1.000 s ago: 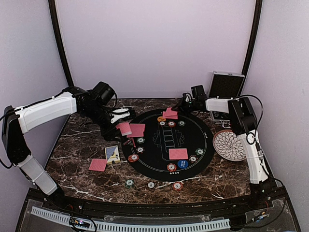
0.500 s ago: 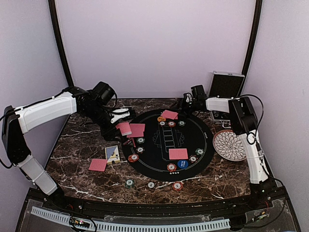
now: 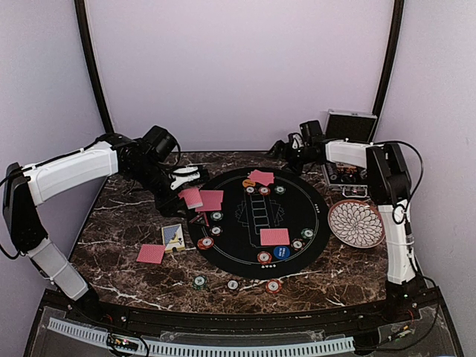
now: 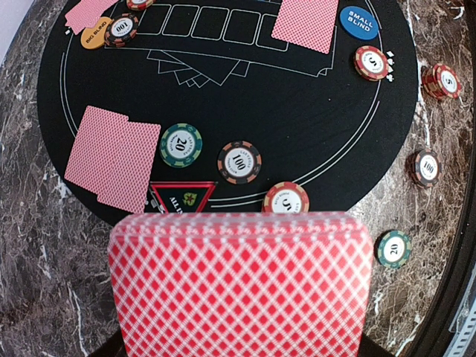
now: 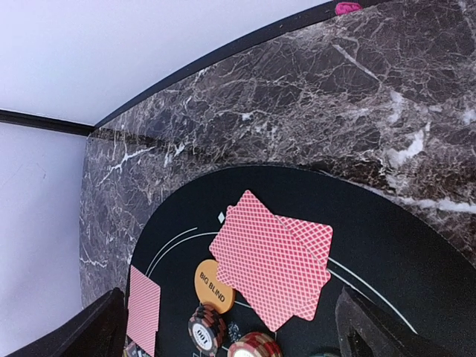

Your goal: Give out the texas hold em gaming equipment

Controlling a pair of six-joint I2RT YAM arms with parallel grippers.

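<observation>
Marble table (image 3: 126, 223) carries the black mat (image 3: 232, 242). My left gripper (image 3: 186, 184) pinches the deck (image 4: 242, 286) over the mat's left edge. My right gripper (image 3: 285, 148) has just spread and lifted; dealt cards (image 5: 271, 256) now lie released at the far edge, so that seat looks served. Right arm reaches forward, raised.

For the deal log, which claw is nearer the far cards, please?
Right: right claw hovers just beyond the far cards; left claw grips a deck across the mat.
</observation>
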